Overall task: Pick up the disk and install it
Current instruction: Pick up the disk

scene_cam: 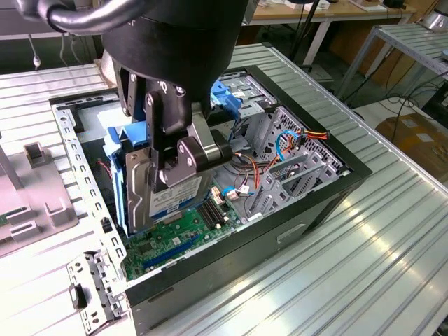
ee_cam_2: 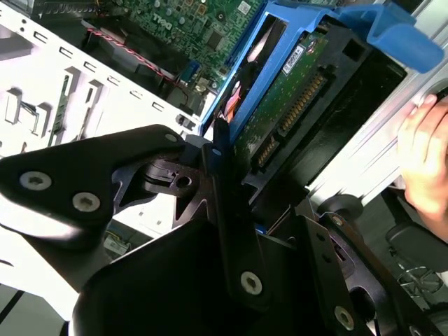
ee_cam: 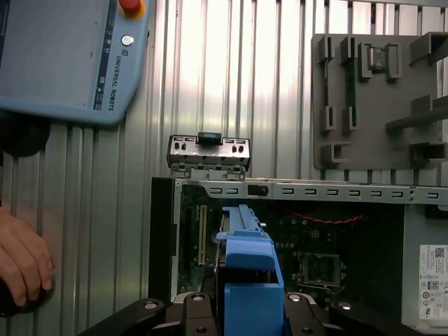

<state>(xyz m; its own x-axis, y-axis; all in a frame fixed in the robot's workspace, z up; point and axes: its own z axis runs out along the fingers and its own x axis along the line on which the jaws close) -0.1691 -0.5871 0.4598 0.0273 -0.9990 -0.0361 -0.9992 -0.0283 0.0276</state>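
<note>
Hand (scene_cam: 178, 152) clamped on silver metal disk in bright blue plastic carrier (scene_cam: 173, 203), held on edge in open black computer case (scene_cam: 294, 227), green motherboard (scene_cam: 164, 241) beneath, coloured cables (scene_cam: 308, 133) beside

One disk (scene_cam: 150, 199), one gripper (scene_cam: 178, 164), one open computer case (scene_cam: 280, 245), one grey fixture block (ee_cam: 378, 98), one teach pendant (ee_cam: 63, 56), one hand (ee_cam: 24, 259).

We see dark lettering on the pale blue-grey plastic pendant (ee_cam: 70, 63), fine print on a white paper sticker (ee_cam: 434, 276) — and a blue-and-white label (scene_cam: 176, 199) toward five o'clock on the flat silver metal disk (scene_cam: 143, 185) in the exterior view.
</note>
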